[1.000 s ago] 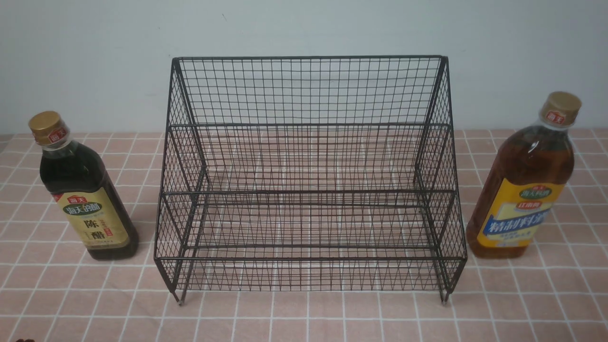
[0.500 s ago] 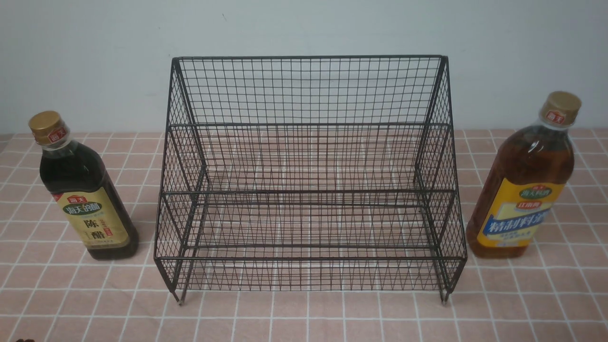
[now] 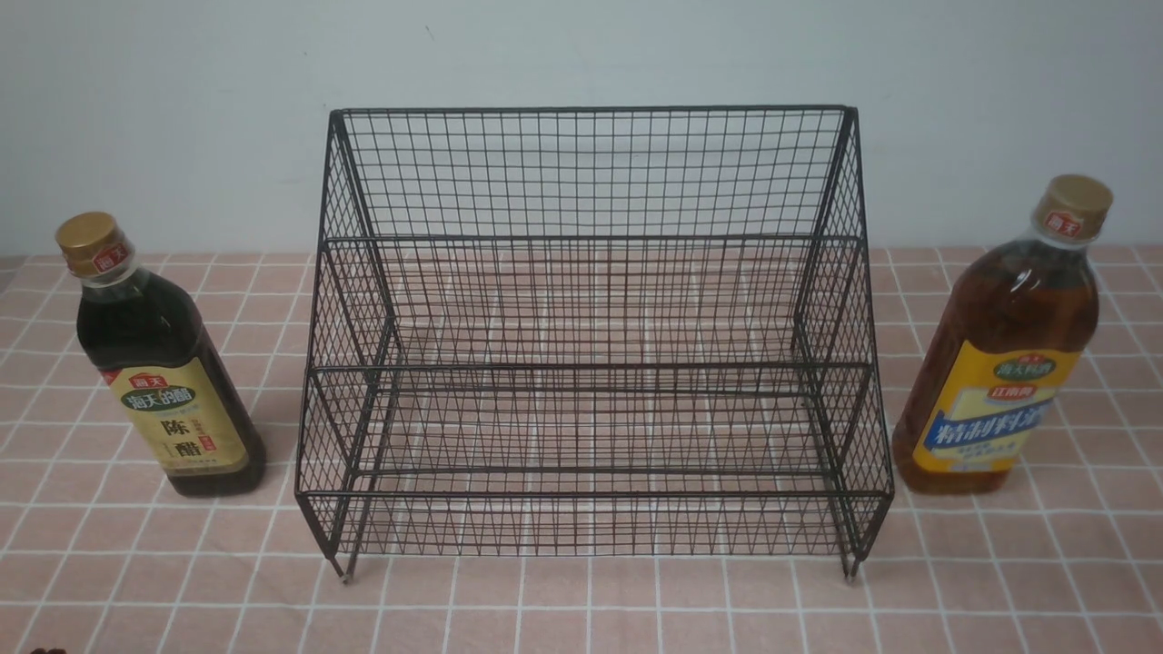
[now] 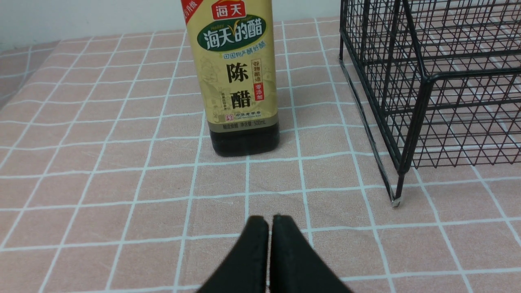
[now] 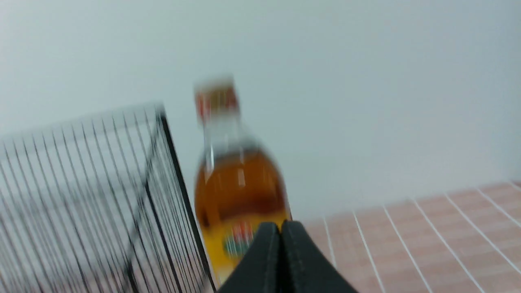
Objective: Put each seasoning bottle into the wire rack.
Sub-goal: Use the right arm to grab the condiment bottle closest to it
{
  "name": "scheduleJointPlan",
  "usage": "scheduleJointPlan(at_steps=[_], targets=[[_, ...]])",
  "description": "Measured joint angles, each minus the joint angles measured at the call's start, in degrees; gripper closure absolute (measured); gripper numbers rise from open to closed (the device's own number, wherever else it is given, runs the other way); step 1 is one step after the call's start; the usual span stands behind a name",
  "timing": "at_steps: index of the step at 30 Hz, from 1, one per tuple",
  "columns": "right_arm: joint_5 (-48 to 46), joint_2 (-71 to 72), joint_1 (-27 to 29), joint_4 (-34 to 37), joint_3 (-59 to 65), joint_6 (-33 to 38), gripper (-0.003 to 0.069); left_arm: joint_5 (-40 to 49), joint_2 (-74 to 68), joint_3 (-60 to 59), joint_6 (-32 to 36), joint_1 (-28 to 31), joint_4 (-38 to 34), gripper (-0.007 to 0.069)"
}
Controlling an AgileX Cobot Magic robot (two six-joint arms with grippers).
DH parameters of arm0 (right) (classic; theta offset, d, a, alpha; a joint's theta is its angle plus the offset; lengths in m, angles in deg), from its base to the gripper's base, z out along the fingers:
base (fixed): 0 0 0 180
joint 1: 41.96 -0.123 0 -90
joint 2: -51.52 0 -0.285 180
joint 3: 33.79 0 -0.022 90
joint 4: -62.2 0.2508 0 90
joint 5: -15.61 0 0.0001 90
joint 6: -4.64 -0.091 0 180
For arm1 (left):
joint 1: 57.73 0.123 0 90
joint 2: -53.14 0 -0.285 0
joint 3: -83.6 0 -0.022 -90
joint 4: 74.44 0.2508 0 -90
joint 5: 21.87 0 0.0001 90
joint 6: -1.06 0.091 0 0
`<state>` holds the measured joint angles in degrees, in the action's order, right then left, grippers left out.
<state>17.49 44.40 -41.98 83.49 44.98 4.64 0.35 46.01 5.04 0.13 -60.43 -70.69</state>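
The black wire rack (image 3: 591,300) stands in the middle of the table, with nothing on its steps. On its left stands the dark seasoning bottle (image 3: 159,372) with a beige label and gold cap. On its right stands the larger amber seasoning bottle (image 3: 1004,354) with a yellow-and-blue label. Neither gripper shows in the front view. In the left wrist view my left gripper (image 4: 269,219) is shut and empty, short of the dark bottle (image 4: 240,77), beside the rack's corner leg (image 4: 401,179). In the blurred right wrist view my right gripper (image 5: 280,224) is shut, apart from the amber bottle (image 5: 236,191).
A pink tablecloth (image 3: 581,609) with white grid lines covers the table. A pale wall (image 3: 581,54) rises right behind the rack. The table's left edge shows at the far left (image 4: 12,57).
Nothing has moved in the front view: both bottles and the rack stand where they were.
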Motion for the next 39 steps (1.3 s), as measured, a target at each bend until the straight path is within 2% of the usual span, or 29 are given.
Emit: scheduleJointPlan(at_steps=[2,4,14,17,24,29,30,33,34,37,38,39], targets=[[3.87,0.00,0.00,4.31,0.00,-0.65,0.0673,0.00,0.00,0.00,0.00,0.00,0.00,0.0631],[4.76,0.00,0.00,5.76,0.00,-0.69,0.0673,0.00,0.00,0.00,0.00,0.00,0.00,0.0631],[8.34,0.00,0.00,6.92,-0.63,-2.50,0.0673,0.00,0.00,0.00,0.00,0.00,0.00,0.0631],[8.29,-1.18,0.00,3.78,-5.82,-0.75,0.0673,0.00,0.00,0.00,0.00,0.00,0.00,0.0631],[2.54,-17.83,0.00,-8.66,-19.28,1.70,0.0624,0.00,0.00,0.00,0.00,0.00,0.00,0.0631],[1.21,-34.23,0.00,-13.40,-26.52,1.75,0.0503,0.00,0.00,0.00,0.00,0.00,0.00,0.0631],[1.31,-34.79,0.00,-13.51,-26.76,1.75,0.0498,0.00,0.00,0.00,0.00,0.00,0.00,0.0631],[3.34,-43.99,0.00,-15.23,-31.07,1.75,0.0386,0.00,0.00,0.00,0.00,0.00,0.00,0.0631],[3.39,-44.43,0.00,-15.30,-31.07,1.75,0.0379,0.00,0.00,0.00,0.00,0.00,0.00,0.0631],[3.89,-51.54,0.00,-15.51,-35.08,1.75,0.0272,0.00,0.00,0.00,0.00,0.00,0.00,0.0631],[3.90,-51.86,0.00,-15.53,-35.27,1.75,0.0266,0.00,0.00,0.00,0.00,0.00,0.00,0.0631],[4.02,-54.59,0.00,-15.66,-36.74,1.52,0.0227,0.00,0.00,0.00,0.00,0.00,0.00,0.0631]])
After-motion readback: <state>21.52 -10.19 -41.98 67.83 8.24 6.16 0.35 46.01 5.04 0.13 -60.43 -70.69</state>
